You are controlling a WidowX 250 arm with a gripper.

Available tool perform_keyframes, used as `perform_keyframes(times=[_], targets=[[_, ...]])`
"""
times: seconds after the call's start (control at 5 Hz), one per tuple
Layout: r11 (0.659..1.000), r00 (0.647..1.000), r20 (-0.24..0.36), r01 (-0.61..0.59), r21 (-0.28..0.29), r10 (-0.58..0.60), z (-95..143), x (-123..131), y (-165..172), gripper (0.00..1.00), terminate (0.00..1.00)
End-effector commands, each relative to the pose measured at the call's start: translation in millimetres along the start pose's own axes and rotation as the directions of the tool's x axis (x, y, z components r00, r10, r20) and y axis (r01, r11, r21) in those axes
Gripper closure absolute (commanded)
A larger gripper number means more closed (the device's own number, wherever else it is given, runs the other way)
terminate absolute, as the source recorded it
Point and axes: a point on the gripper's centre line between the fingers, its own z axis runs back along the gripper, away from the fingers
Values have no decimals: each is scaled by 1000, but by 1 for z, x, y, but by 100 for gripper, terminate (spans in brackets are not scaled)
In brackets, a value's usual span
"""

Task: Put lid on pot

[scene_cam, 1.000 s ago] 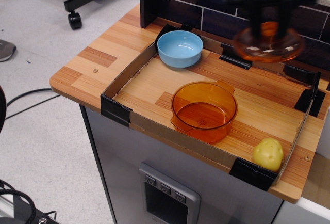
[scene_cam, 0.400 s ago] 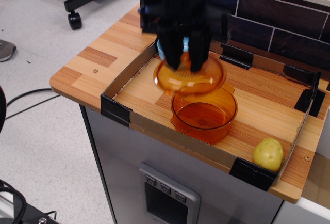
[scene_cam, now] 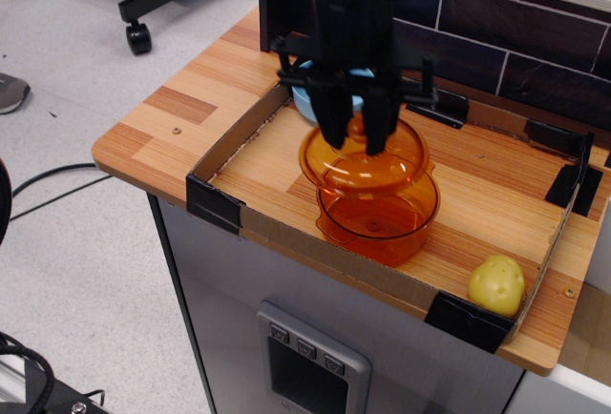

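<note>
The orange translucent pot (scene_cam: 378, 219) stands in the middle of the wooden tray. The orange domed lid (scene_cam: 363, 158) hangs over the pot's back left rim, offset a little to the back left; I cannot tell whether it touches the rim. My black gripper (scene_cam: 356, 137) comes down from above and is shut on the lid's knob, which shows between the fingers (scene_cam: 332, 120).
A light-blue bowl (scene_cam: 307, 97) sits behind the gripper, mostly hidden by it. A yellow-green potato (scene_cam: 496, 285) lies at the tray's front right corner. The cardboard rim (scene_cam: 234, 142) with black corner brackets (scene_cam: 214, 202) edges the tray. A dark tiled wall (scene_cam: 516, 42) stands behind.
The gripper has carried the lid from the back right across to the left, then down and slightly right, so it now sits low over the pot's back rim.
</note>
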Motion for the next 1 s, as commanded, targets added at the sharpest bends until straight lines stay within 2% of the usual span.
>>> perform_keyframes(times=[0.0,0.4,0.8], targets=[[1000,999,49,7,8,-8,-1,8,-13,100,0],[1000,1000,27,-12,22,11,-12,9,-4,100,0],[999,999,43,2,43,-4,-22,4,-4,100,0]])
